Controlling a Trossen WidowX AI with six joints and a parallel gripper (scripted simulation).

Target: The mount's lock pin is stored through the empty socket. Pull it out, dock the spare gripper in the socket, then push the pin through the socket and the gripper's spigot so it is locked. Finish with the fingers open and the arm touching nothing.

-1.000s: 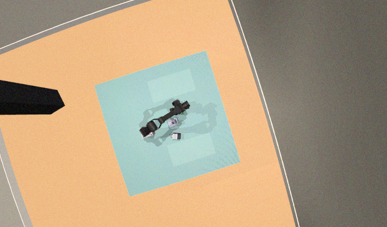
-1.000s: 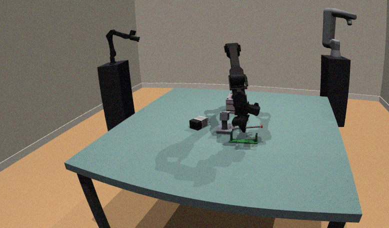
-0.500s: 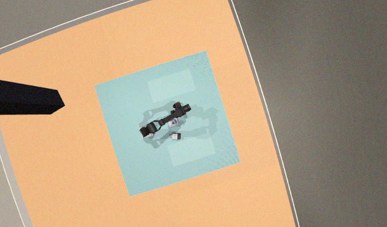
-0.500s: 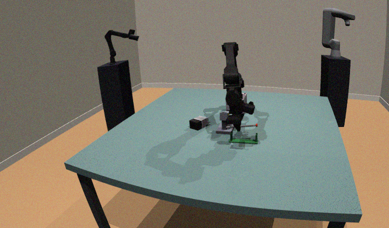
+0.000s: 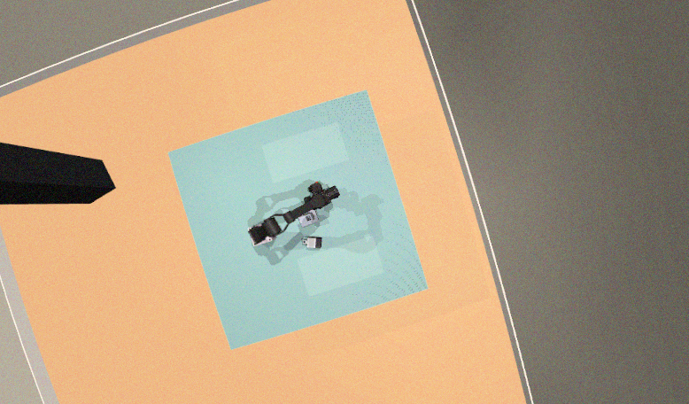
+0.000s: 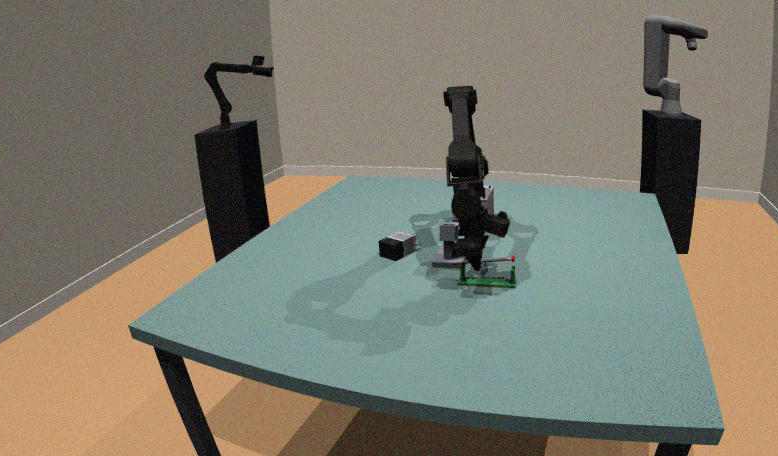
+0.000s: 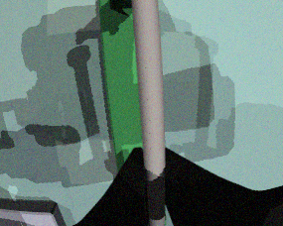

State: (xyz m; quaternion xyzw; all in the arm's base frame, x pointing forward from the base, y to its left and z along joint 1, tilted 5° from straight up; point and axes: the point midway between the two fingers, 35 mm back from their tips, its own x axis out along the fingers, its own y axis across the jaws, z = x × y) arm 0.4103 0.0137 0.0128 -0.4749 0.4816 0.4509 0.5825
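Pin [image 6: 498,260] [image 7: 151,99]: gripped between nearly closed fingers of gripper [image 6: 476,267] [image 7: 147,155]
Long axis: held nearly level
Red end: pointed rightward in exterior view

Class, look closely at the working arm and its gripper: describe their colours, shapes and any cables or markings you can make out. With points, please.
The arm [image 5: 299,209] [image 6: 464,127] is black, with long slim links and chunky, blocky joints. Its gripper [image 6: 476,266] [image 7: 147,155] is also black; up close, its fingers look dark and wedge-shaped. Markings and cables are not discernible.
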